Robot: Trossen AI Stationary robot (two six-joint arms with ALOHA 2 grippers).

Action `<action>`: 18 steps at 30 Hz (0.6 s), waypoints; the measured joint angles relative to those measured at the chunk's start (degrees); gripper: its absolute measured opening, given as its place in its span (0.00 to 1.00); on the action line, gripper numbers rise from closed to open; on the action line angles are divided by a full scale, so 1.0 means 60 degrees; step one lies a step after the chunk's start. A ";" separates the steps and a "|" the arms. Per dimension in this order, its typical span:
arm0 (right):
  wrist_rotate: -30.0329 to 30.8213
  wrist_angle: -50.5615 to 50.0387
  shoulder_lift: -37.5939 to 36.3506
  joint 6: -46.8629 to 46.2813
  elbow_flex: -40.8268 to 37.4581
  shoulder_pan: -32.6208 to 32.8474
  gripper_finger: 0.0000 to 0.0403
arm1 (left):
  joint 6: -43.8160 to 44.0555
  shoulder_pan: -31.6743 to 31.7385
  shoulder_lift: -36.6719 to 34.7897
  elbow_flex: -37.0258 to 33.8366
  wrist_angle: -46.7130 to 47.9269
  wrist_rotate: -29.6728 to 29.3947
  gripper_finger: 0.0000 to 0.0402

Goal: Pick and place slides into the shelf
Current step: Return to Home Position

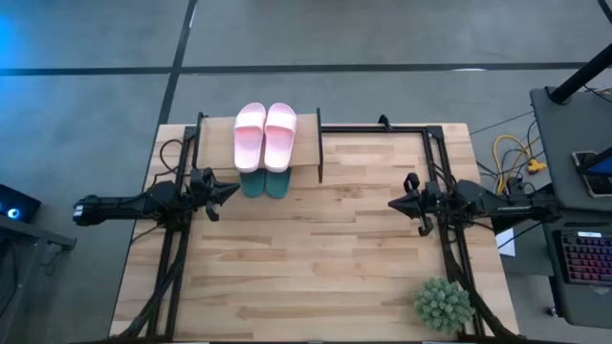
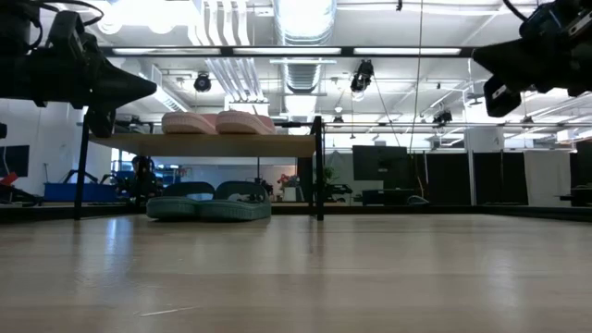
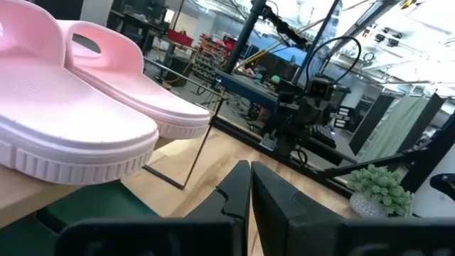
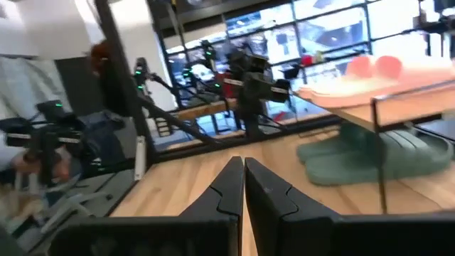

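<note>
- Looks pretty much done to me. The pair of pale pink rubber slides (image 1: 265, 134) sits side by side on top of the low shelf with the light wooden plank top and thin black metal frame (image 1: 304, 143), at the far edge of the butcher-block table (image 1: 325, 258).
- The pair of dark teal-green rubber slides (image 1: 263, 183) is tucked under that plank, flat on the table, with their near ends poking out a bit.
- So all four are in place. I'd guess the only thing left is parking the arms.
- The left gripper (image 1: 232, 188) has its fingers pressed tight together and nothing in them. It hangs just left of the green pair, and the low view shows it up above plank height, so it isn't touching anything.
- Same deal with the right gripper (image 1: 392, 203): clamped together, empty and raised. It's well apart from the shelf, off to the right.
- The spiky green potted plant (image 1: 443, 304) sits at the near right corner, nowhere near either pair.
</note>
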State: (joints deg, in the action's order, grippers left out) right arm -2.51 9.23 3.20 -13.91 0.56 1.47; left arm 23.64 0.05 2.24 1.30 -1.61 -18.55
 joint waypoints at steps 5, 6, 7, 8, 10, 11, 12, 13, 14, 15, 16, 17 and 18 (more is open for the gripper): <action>0.0163 -0.0108 0.0000 0.0120 0.0000 -0.0003 0.02 | -0.0002 0.0000 0.0000 0.0000 -0.0009 0.0000 0.00; 0.0177 -0.0108 0.0000 0.0119 0.0000 -0.0003 0.02 | -0.0004 0.0000 -0.0007 -0.0002 -0.0012 0.0000 0.00; 0.0180 -0.0108 -0.0004 0.0111 0.0000 -0.0003 0.02 | -0.0004 0.0000 -0.0004 -0.0004 -0.0015 0.0000 0.00; 0.0180 -0.0108 -0.0007 0.0106 0.0000 -0.0003 0.02 | -0.0004 0.0000 0.0002 -0.0004 -0.0015 0.0000 0.00; 0.0180 -0.0104 -0.0004 0.0109 0.0000 -0.0003 0.02 | -0.0004 -0.0001 -0.0007 -0.0004 -0.0015 0.0003 0.00; 0.0180 -0.0108 -0.0004 0.0108 0.0000 -0.0003 0.02 | -0.0004 0.0000 -0.0007 -0.0004 -0.0015 0.0000 0.00; 0.0180 -0.0107 -0.0004 0.0105 0.0000 -0.0003 0.02 | -0.0004 0.0000 0.0000 -0.0004 -0.0018 0.0000 0.00; 0.0180 -0.0108 -0.0004 0.0094 0.0000 -0.0003 0.02 | -0.0005 0.0000 0.0004 -0.0004 -0.0015 0.0004 0.00; 0.0180 -0.0105 -0.0004 0.0091 0.0000 -0.0003 0.02 | -0.0006 0.0000 -0.0002 -0.0004 -0.0017 0.0004 0.00; 0.0180 -0.0104 -0.0004 0.0090 0.0000 -0.0003 0.02 | -0.0005 0.0000 -0.0005 -0.0004 -0.0018 0.0004 0.00; 0.0180 -0.0106 -0.0004 0.0088 0.0000 -0.0003 0.02 | -0.0007 0.0000 -0.0003 -0.0007 -0.0018 0.0004 0.00; 0.0180 -0.0106 -0.0004 0.0081 0.0000 -0.0003 0.02 | -0.0007 0.0000 0.0002 -0.0007 -0.0018 0.0004 0.00; 0.0180 -0.0104 -0.0004 0.0080 0.0000 -0.0003 0.02 | -0.0007 -0.0001 -0.0001 -0.0007 -0.0018 0.0004 0.00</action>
State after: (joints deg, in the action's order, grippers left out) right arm -1.43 8.60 3.18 -13.43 0.56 1.45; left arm 23.59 0.05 2.23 1.26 -1.72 -18.52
